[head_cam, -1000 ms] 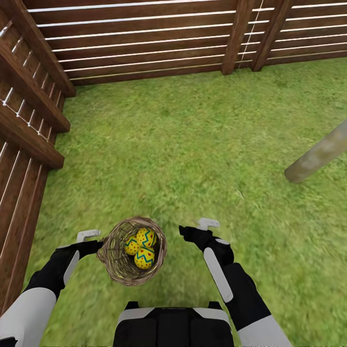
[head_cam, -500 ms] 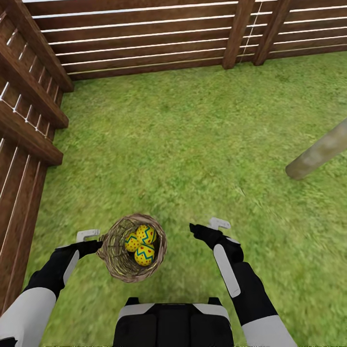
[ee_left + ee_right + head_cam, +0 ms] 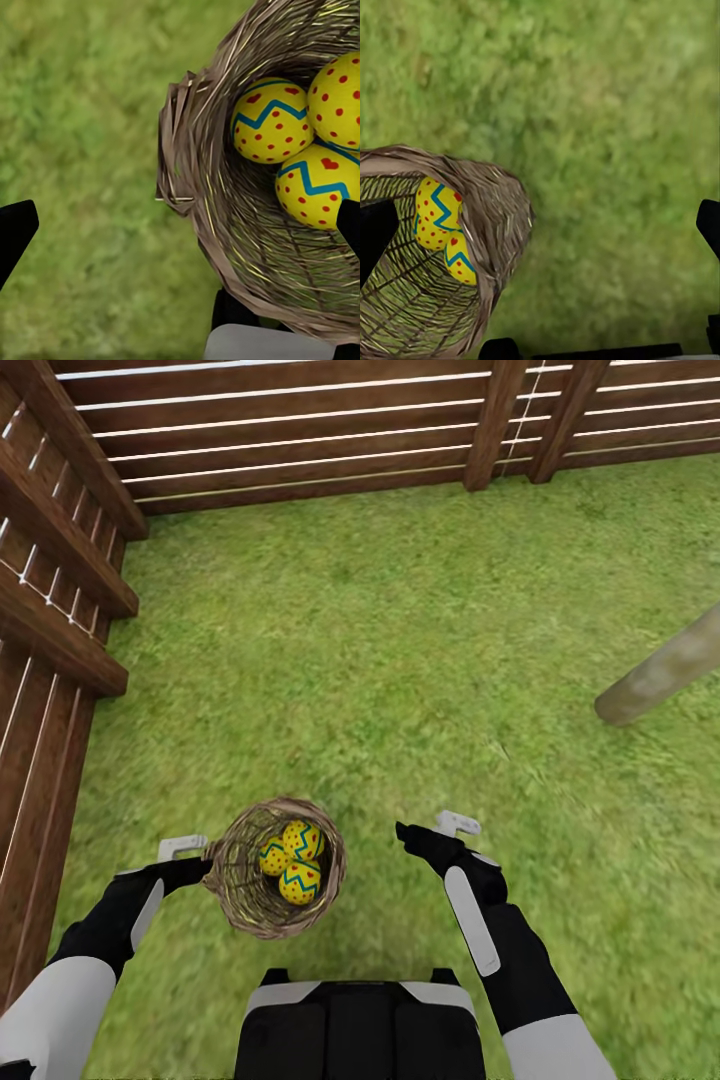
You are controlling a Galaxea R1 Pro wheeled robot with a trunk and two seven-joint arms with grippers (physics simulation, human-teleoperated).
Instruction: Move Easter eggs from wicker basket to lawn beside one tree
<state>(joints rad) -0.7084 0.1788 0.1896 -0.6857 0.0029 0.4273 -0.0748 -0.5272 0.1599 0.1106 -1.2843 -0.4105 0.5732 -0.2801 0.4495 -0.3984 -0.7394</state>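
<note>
While the wicker basket (image 3: 275, 868) stands on the lawn (image 3: 400, 660) with its rim by the open left fingers (image 3: 207, 857), the three light, smooth eggs (image 3: 290, 856) inside are best pinched around the middle by the open, empty right fingers (image 3: 408, 834).

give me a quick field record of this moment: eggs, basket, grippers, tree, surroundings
eggs: three Easter eggs, all inside the wicker basket
basket: tilted, its rim at the left gripper, which is open and not holding it
right gripper: right gripper beside the basket, apart from it, open over the lawn
tree: pale tree trunk ahead on the right, no eggs by it yet
surroundings: slatted wooden fence ahead and on the left
</note>
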